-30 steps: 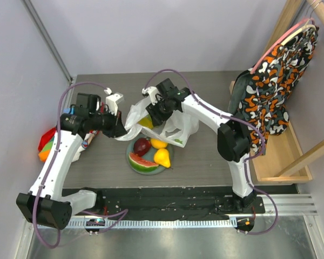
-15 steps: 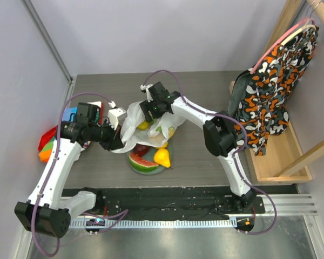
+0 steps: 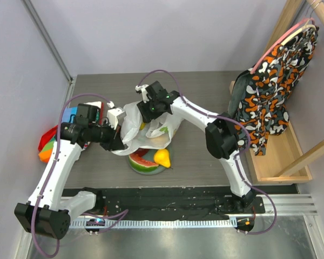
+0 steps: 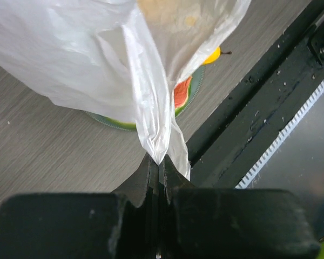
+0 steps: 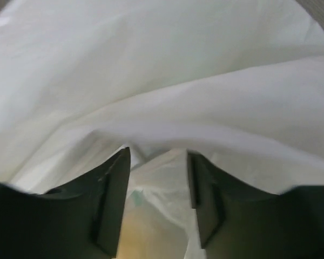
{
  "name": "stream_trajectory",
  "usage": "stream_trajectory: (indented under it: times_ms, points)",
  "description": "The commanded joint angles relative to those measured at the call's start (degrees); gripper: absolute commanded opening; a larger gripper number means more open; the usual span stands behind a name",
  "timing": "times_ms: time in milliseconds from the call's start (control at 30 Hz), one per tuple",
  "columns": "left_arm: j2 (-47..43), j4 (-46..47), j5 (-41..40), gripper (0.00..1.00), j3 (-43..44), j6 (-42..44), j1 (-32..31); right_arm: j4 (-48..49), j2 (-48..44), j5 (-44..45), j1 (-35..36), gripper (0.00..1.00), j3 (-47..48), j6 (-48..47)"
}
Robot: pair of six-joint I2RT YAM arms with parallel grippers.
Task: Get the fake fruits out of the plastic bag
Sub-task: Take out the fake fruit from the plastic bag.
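Plastic bag (image 4: 97, 65) film is pinched flat in my left gripper (image 4: 159, 162), jaws fully closed on a twisted fold. My right gripper (image 5: 157, 159) is down at the bag mouth, jaws apart, nothing clamped that I can see. The bag hangs over the plate (image 3: 149, 172), where a watermelon slice (image 3: 142, 162) and yellow pear (image 3: 162, 157) lie; a tan piece (image 3: 157, 141) shows through the film. Risks I note: right fingers closing on film instead of fruit; the thin fold slipping or tearing; the sagging bag nudging plated fruit off.

Translucent white bag (image 3: 130, 127) (yellow pear (image 3: 162, 157))
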Motion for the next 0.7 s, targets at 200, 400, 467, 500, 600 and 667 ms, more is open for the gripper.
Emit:
stream_trajectory:
  times_ms: [200, 400, 467, 500, 600, 667]
  points:
    - [0.77, 8.73, -0.5, 0.0, 4.41, -14.43, 0.5, 0.93, -10.47, -19.33, 2.21, 0.35, -6.56, -5.08]
    - [2.53, 8.03, 4.32, 0.0, 9.6, -18.3, 1.82, 5.66, -3.53, -19.0, 2.38, 0.47, -3.13, -1.65]
    - [3.14, 7.59, 5.99, 0.0, 10.48, -18.3, 1.82, 7.95, -2.04, -14.88, 2.74, 0.64, -2.6, 1.07]
    - [3.32, 6.98, 6.52, 0.0, 10.48, -17.87, 1.82, 9.96, -1.68, -12.95, 3.0, 0.69, -2.25, 1.42]
    - [3.59, 5.92, 9.16, 0.0, 9.35, -16.9, 1.82, 14.09, 0.34, -7.4, 4.05, 1.0, -1.19, 1.34]
    - [3.41, 5.92, 10.73, 0.0, 8.29, -16.9, 1.82, 17.26, 0.69, -4.77, 4.23, 1.0, -2.67, 1.86]
